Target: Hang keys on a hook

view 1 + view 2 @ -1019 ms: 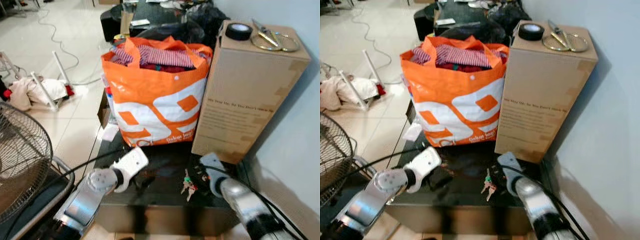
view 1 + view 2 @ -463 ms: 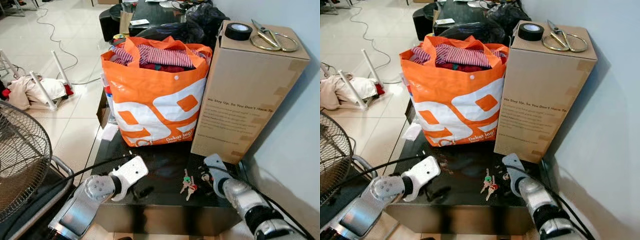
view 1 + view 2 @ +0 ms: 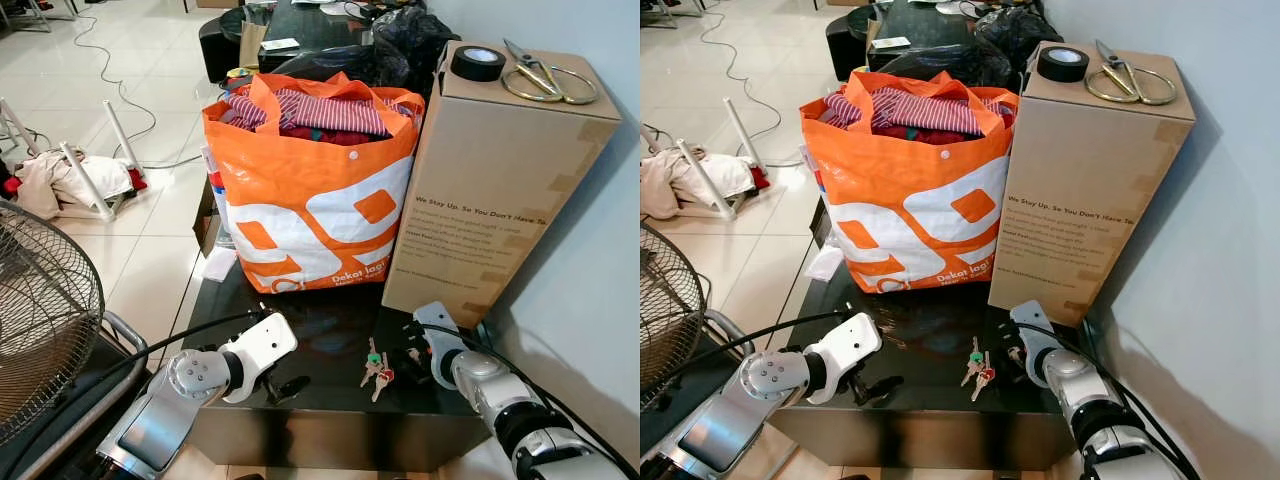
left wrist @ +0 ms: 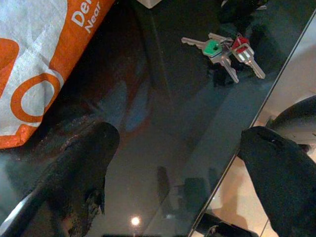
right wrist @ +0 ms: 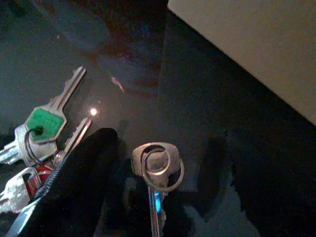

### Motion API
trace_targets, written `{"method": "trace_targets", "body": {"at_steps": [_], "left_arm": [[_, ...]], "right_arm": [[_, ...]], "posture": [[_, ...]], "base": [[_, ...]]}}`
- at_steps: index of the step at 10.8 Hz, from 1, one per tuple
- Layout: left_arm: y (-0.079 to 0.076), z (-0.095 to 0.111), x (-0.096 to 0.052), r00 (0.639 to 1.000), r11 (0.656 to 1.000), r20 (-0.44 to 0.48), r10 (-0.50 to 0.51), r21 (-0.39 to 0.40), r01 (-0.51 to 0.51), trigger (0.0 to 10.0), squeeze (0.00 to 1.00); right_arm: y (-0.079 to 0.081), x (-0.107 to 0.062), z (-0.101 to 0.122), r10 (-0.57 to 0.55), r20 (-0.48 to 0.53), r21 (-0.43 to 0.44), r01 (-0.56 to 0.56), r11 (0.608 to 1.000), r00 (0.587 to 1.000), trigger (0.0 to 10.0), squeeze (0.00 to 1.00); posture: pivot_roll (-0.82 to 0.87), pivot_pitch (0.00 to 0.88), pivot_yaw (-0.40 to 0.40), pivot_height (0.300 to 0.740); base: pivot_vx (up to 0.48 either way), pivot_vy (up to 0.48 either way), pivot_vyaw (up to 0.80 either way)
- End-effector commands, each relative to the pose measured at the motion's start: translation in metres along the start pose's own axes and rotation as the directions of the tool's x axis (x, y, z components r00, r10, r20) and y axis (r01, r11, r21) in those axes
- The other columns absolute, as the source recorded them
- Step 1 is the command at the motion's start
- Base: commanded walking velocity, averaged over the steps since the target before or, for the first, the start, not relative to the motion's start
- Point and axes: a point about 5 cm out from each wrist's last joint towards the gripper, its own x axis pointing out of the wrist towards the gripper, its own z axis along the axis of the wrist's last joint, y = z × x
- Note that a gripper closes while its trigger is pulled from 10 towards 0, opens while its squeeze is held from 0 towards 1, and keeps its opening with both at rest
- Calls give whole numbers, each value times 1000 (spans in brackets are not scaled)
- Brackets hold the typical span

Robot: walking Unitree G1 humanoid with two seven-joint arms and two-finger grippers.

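Black glass worktop (image 3: 330, 335) carries the keys (image 3: 376, 366), lying flat at 6 o'clock from the orange bag (image 3: 310, 195). The right end effector (image 3: 417, 352), fingers spread around a lone key (image 5: 155, 165), sits at 3 o'clock of them. The left end effector (image 4: 177, 163), spread and empty, rests at 9 o'clock.

Right gripper (image 5: 163, 197) now closer around single key (image 5: 155, 170).

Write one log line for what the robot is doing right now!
right gripper: open, around lone key | left gripper: open, idle | key bunch: on table | hung: not yet
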Motion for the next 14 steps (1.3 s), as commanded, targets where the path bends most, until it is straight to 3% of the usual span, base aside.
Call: {"method": "trace_targets", "body": {"at_steps": [1, 14], "left_arm": [[4, 1, -2, 1000, 1000, -5, 8, 5, -8, 10000, 0], [1, 3, 2, 1000, 1000, -9, -30, 8, 30, 10000, 0]], "right_arm": [[-3, -1, 0, -3, -5, -5, 3, 1000, 1000, 0, 0], [2, 1, -12, -2, -40, -14, 2, 1000, 999, 0, 0]], "posture": [[-73, 0, 2, 740], [-80, 0, 11, 740]], "base": [[0, 0, 0], [0, 0, 0]]}}
